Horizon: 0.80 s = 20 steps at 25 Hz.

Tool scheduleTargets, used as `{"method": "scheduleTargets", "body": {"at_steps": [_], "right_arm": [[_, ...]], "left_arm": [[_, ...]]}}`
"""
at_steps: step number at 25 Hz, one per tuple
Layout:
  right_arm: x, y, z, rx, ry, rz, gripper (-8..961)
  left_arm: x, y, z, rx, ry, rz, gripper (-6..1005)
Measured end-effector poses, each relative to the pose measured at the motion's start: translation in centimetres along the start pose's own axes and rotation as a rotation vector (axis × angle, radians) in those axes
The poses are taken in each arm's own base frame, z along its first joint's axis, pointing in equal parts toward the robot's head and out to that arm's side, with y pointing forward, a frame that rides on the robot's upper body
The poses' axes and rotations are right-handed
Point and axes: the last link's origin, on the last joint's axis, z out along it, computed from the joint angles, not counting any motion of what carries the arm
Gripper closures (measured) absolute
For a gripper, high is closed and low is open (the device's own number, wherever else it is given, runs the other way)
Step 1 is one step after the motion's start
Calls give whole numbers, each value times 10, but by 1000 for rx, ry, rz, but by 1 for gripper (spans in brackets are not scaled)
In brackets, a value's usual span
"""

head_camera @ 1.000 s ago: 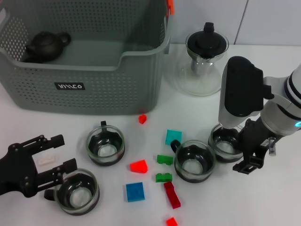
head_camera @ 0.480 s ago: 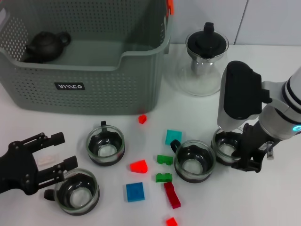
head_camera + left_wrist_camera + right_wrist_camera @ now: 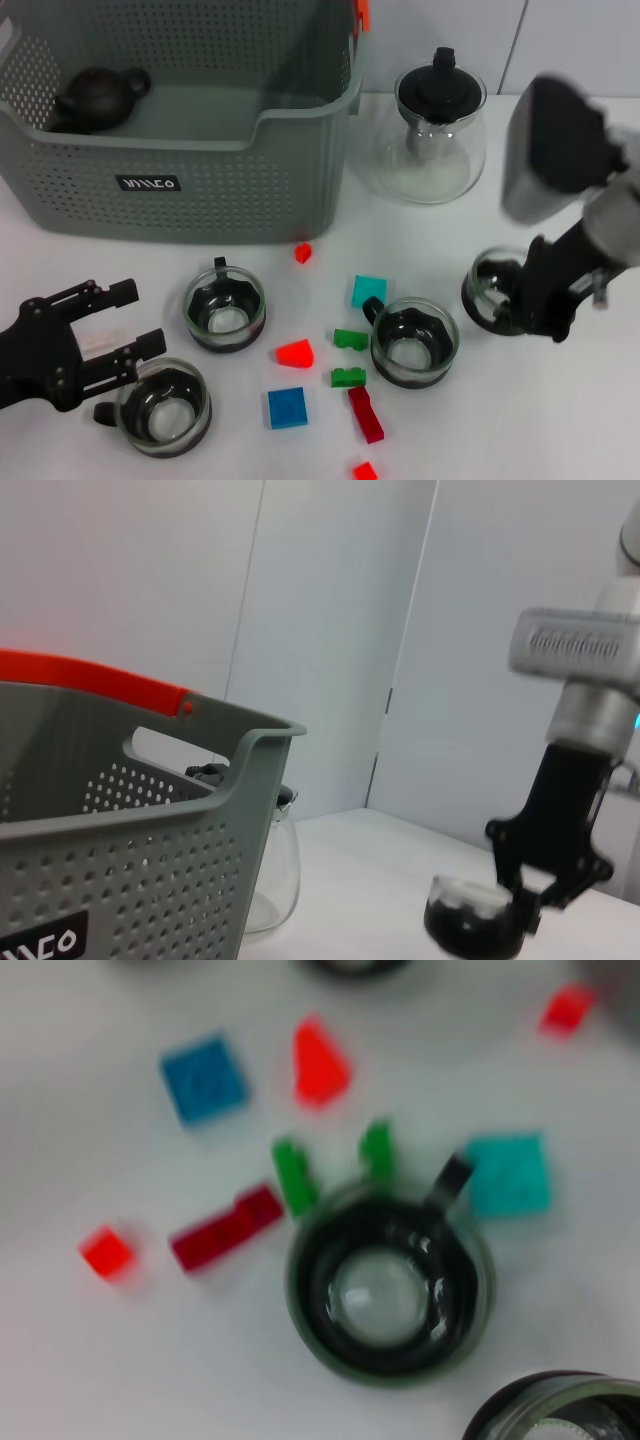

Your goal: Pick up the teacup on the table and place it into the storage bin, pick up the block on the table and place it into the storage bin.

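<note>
From the head camera, the right gripper (image 3: pixel 530 300) is closed on the rim of a teacup (image 3: pixel 492 290) near the worktop's right edge, the cup tilted toward the arm; whether it has left the white worktop (image 3: pixel 560 420) cannot be told. The storage bin (image 3: pixel 190 190) sits at the far left corner, a dark teapot (image 3: pixel 98 96) inside it, and a glass teapot (image 3: pixel 435 135) stands just beside its right wall. Three more cups (image 3: pixel 225 308) stand along the near side with coloured blocks (image 3: pixel 287 407) scattered between them. The left gripper (image 3: pixel 95 335) rests by the near left edge, fingers spread, holding nothing. The left wrist view shows the bin's perforated wall close up and, farther off, the right gripper pinching the teacup. The right wrist view looks down on a middle cup (image 3: pixel 388 1295) ringed by blocks, with the held teacup's rim at the corner.
</note>
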Motion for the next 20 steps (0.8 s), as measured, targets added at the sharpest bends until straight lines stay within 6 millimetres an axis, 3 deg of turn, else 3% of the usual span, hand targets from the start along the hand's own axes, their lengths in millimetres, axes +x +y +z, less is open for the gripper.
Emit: {"method": "scheduleTargets", "body": {"at_steps": [1,2,4,6,7,11,16,20], "right_arm": [[1,-1,-18,-16,-85,9,865],[1,-1,-18,-16,-85,9,876],[1,0,-38,-39,-196,-3,899],[-4,-2,-70,-33,-424,-16,899],[-4,-2,-70,-33,-424,-16,899],[-27,-5,-96,-1,-718,-34,899],[-86,-12,-116,90,-974,-62,900],[-145,-35,-106,234,-1020,28,900]], "left_arm": [[0,0,-1,2,1,-1,275],[0,0,-1,2,1,-1,275],[-1,0,-2,8,3,-2,275],[-1,0,-3,17,6,-5,275],[-1,0,-4,22,8,-6,275],[-2,0,-8,38,13,-10,274],[0,-1,-8,39,18,-9,274],[-1,-1,-6,38,21,-13,275]]}}
